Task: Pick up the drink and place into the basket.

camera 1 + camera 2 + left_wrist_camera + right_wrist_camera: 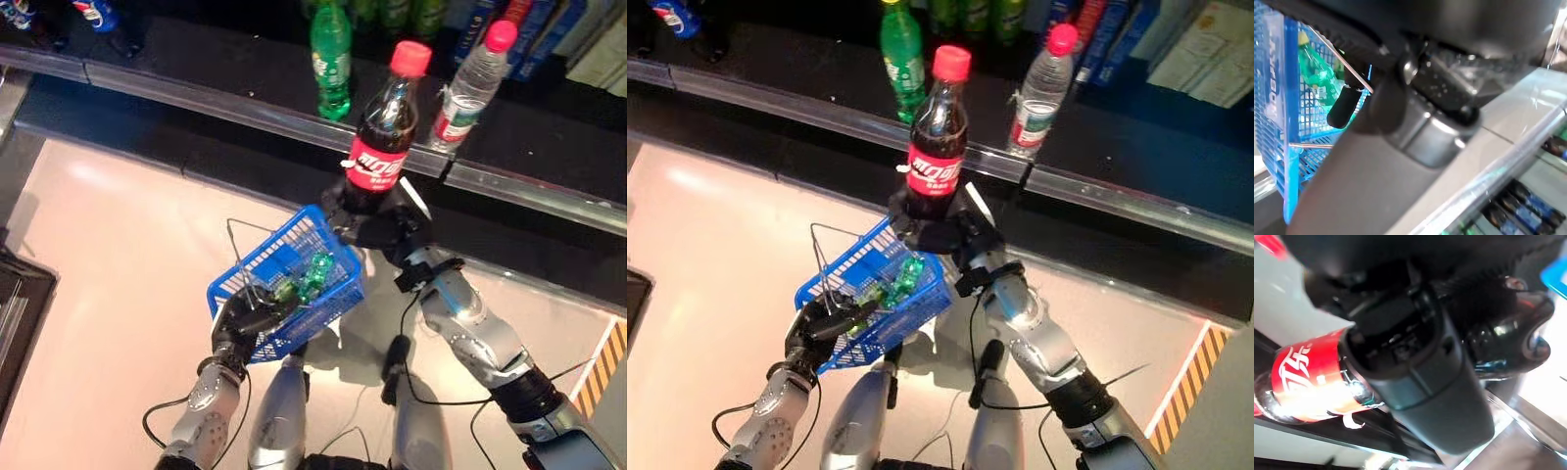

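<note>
The robot's right hand (377,223) held a cola bottle (384,137) upright by its lower body, fingers curled around the base, with the red cap well above the grip. The bottle stood in the air just to the right of and slightly beyond the blue basket (294,284), clear of the dark shelf (549,147) behind it, where a green bottle (331,59) and a clear water bottle (470,83) stood. The left hand (245,318) gripped the basket from its near left side, fingers closed on the wire handle (1342,61), holding the basket tilted above the pale floor (118,274). A green bottle in the basket (315,276) already lay inside. The cola appeared full, so it would likely feel fairly heavy and top-weighted in a low grip; its plastic wall looked smooth, stiff and possibly slippery. A hold around the labelled middle would probably steady it better, and a gentle lowering seemed wise, since the basket hung from one hand.
</note>
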